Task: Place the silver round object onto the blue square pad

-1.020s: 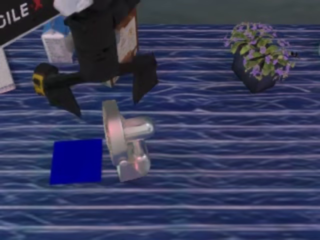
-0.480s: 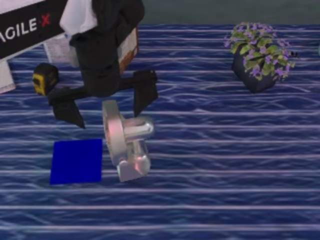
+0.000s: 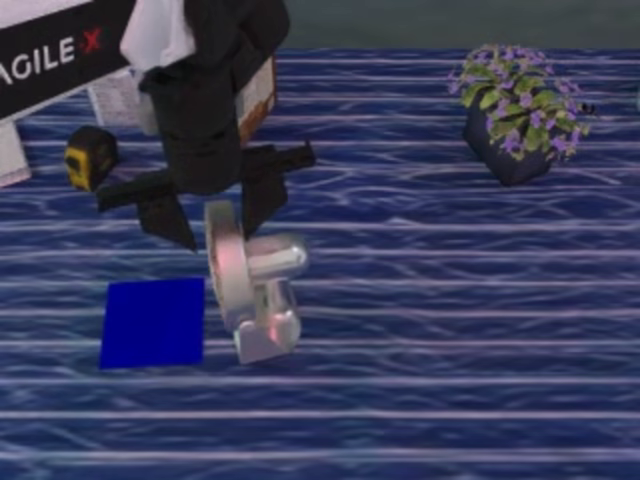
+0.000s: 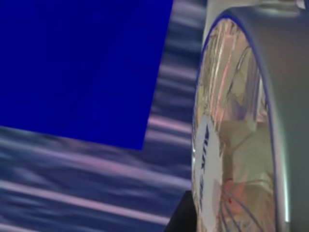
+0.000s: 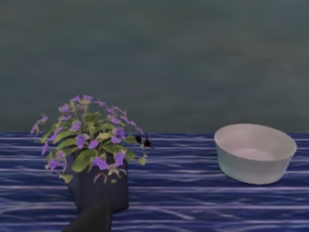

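The silver round object lies on the striped cloth with its flat disc on edge, facing the blue square pad just to its left. My left gripper hangs over the far end of the disc, open, with one dark finger on each side and a gap to the metal. In the left wrist view the disc fills the frame beside the pad, and one fingertip shows next to the disc's face. My right arm is out of the top view; one of its fingers shows far off-centre, open.
A yellow-black tape measure sits at the back left, and boxes stand behind my left arm. A potted purple-flowered plant stands at the back right. In the right wrist view a white bowl sits beside the plant.
My left gripper's fingers have drawn closer together around the disc and dropped slightly lower. The silver object and the pad have not moved.
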You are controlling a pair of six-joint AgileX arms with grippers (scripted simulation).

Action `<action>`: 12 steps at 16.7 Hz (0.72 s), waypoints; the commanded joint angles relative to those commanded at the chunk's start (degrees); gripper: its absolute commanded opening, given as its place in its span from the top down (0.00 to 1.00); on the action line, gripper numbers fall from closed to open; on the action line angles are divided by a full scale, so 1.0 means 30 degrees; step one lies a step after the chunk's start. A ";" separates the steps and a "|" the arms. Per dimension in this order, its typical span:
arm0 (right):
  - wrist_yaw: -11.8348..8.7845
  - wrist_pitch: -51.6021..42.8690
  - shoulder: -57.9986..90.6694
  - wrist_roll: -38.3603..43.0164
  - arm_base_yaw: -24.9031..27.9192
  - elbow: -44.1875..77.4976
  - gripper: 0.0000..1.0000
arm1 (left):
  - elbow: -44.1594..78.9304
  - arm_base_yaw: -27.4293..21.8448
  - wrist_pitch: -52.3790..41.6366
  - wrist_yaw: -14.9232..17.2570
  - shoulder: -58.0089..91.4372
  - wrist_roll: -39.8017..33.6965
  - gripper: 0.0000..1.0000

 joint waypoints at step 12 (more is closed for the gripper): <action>0.0000 0.0000 0.0000 0.0000 0.0000 0.0000 0.00 | 0.0000 0.0000 0.0000 0.0000 0.0000 0.0000 1.00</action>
